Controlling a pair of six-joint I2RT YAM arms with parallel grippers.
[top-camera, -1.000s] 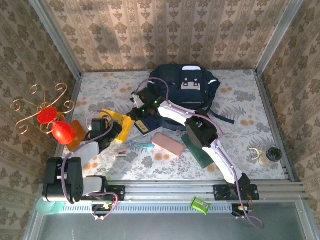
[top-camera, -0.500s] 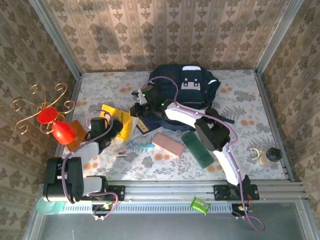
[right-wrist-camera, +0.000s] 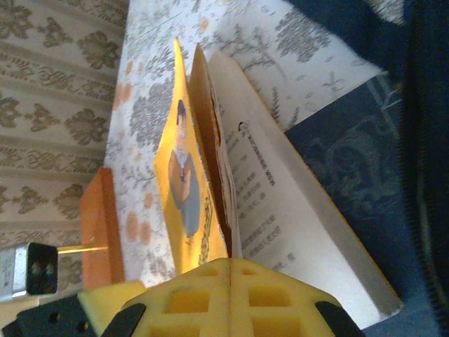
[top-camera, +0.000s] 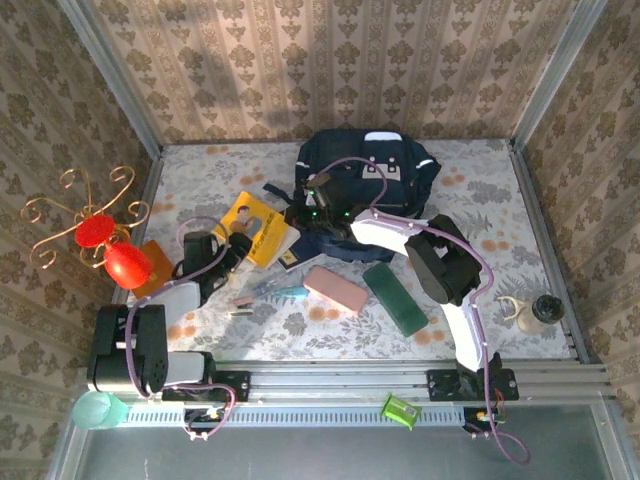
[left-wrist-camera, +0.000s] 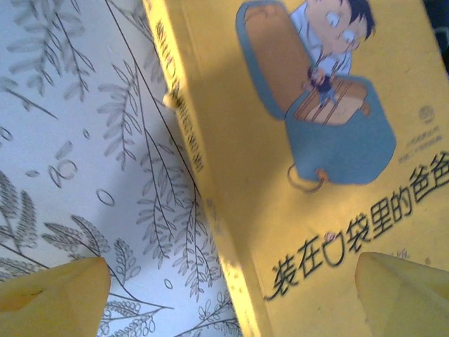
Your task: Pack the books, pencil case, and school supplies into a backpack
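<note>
The dark navy backpack (top-camera: pixel 372 180) lies at the back centre. My right gripper (top-camera: pixel 301 224) (right-wrist-camera: pixel 230 261) is shut on the pages of the bright yellow book (top-camera: pixel 257 229) (right-wrist-camera: pixel 184 203), which hangs half open just left of the backpack. My left gripper (top-camera: pixel 214 256) (left-wrist-camera: pixel 231 295) is open, its yellow fingertips (left-wrist-camera: pixel 55 295) straddling that book's edge (left-wrist-camera: pixel 210 210) without touching it. The pink pencil case (top-camera: pixel 335 288), a dark book (top-camera: pixel 395 298), a teal-handled tool (top-camera: pixel 286 292) and thin pen-like sticks (top-camera: pixel 240 305) lie on the cloth in front. A navy patterned cover (right-wrist-camera: pixel 347 165) shows under the yellow book.
An orange-brown slab (top-camera: pixel 150 264) lies by the left wall beside a red ornament on gold curls (top-camera: pixel 98 232). A small bottle (top-camera: pixel 545 309) stands at the right edge. Papered walls close in the table on three sides.
My right gripper has swung right toward the backpack, drawing the yellow book with it. The left arm has barely moved.
</note>
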